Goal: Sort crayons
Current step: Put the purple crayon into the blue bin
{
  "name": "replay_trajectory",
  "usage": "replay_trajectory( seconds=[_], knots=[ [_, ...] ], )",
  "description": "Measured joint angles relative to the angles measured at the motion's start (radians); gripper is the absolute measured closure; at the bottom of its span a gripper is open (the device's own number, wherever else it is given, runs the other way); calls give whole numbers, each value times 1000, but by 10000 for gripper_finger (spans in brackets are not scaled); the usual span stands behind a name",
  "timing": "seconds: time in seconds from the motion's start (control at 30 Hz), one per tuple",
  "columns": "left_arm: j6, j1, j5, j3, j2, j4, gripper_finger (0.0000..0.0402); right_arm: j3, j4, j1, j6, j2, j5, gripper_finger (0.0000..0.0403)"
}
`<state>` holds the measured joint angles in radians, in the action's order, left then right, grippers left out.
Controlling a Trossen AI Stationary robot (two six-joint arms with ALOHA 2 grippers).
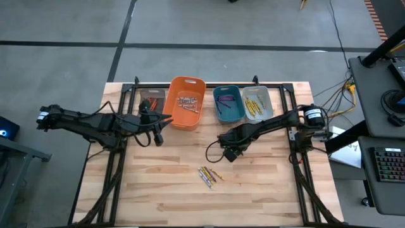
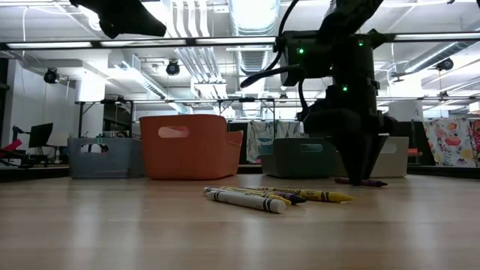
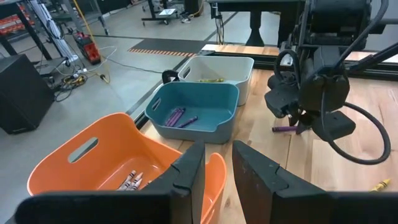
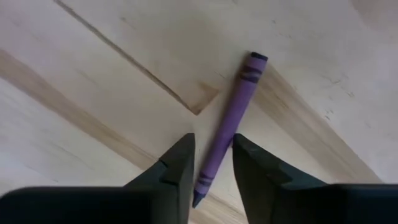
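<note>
While the right end effector (image 4: pixel 211 163) reaches straight down to the wooden counter (image 1: pixel 253 190), a purple crayon (image 4: pixel 227 124) lies flat on the boards with its lower part between the two dark fingers (image 4: pixel 177 163). The fingers stand a little apart on either side of the crayon, and whether they press on it cannot be told. Seen from the low camera, this crayon (image 2: pixel 361 181) rests on the counter beneath that end effector (image 2: pixel 365 166), in front of the teal bin (image 2: pixel 300 157). A small cluster of loose crayons (image 1: pixel 209 175) sits nearer the counter's front edge, apart from the right end effector (image 1: pixel 229 154). More purple crayons lie inside the teal bin (image 3: pixel 196 109), yellow ones in the grey bin (image 1: pixel 258 103). The left end effector (image 3: pixel 214 168) hovers over the orange bin (image 3: pixel 93 162), fingers parted by a narrow gap and holding nothing.
</note>
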<state>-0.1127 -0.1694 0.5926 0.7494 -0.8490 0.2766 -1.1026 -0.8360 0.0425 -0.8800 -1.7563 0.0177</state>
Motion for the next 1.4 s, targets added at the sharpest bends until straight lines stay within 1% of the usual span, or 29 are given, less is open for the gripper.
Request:
replay_trajectory(
  seconds=[0.23,0.43,0.53,0.7,0.87,1.0,1.1,1.23,1.4],
  knots=[
    [0,0,0,0,0,0,338,-4,2,0,38,-10,-26,386],
    [-4,0,0,0,0,0,338,-1,-6,0,73,17,-29,391],
    [-19,0,0,0,0,-1,338,-28,-33,0,104,47,-30,392],
    [-38,0,-1,0,0,-1,338,-121,-99,0,170,97,-29,392],
    [-46,0,-1,0,0,-3,338,-286,-187,-19,263,127,7,392],
    [-52,0,-1,0,-3,-4,338,-433,-279,-69,344,120,88,392],
    [-59,0,-1,0,-3,-4,338,-499,-303,-126,418,120,95,392],
    [-72,0,-2,0,-3,-4,338,-537,-334,-216,473,118,96,392],
    [-72,0,-3,0,-3,-4,338,-528,-331,-346,510,118,96,392]
  ],
)
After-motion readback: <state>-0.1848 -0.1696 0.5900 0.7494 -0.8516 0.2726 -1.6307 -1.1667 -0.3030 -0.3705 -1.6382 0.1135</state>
